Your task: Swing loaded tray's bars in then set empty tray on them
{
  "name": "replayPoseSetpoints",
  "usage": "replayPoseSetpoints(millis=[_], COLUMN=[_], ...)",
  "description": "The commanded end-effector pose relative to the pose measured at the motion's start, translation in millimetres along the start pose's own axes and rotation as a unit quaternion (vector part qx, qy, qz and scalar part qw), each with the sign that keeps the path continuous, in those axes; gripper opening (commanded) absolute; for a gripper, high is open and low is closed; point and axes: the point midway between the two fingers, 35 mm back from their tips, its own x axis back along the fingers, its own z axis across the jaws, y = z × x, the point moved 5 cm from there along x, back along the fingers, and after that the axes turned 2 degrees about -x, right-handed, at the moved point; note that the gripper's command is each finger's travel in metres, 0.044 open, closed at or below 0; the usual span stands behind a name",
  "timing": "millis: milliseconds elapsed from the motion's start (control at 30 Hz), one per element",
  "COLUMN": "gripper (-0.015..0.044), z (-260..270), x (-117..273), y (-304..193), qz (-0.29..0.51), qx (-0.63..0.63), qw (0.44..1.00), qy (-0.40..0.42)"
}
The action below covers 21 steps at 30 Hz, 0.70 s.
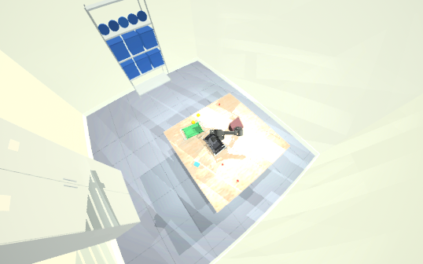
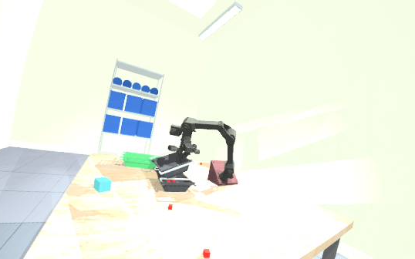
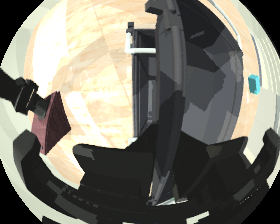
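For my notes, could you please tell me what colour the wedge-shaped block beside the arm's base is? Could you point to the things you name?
Dark red (image 1: 235, 123) (image 2: 217, 171) (image 3: 56, 124); clearest in the wrist view.

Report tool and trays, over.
Tool shut on upper tray. Upper tray tilted above loaded tray, not level. Green basket off to one side.
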Motion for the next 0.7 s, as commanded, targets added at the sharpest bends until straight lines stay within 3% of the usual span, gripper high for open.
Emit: replayPoseSetpoints(millis=[0,667], gripper=[0.0,0.0], z=[2.0,9.4], x=[-2.6,-9.5], y=[-0.3,1.9], qz=[-0.001,-0.003], qx=[-0.006,-0.012], qw=[1.0,1.0], qy=[0.001,0.004])
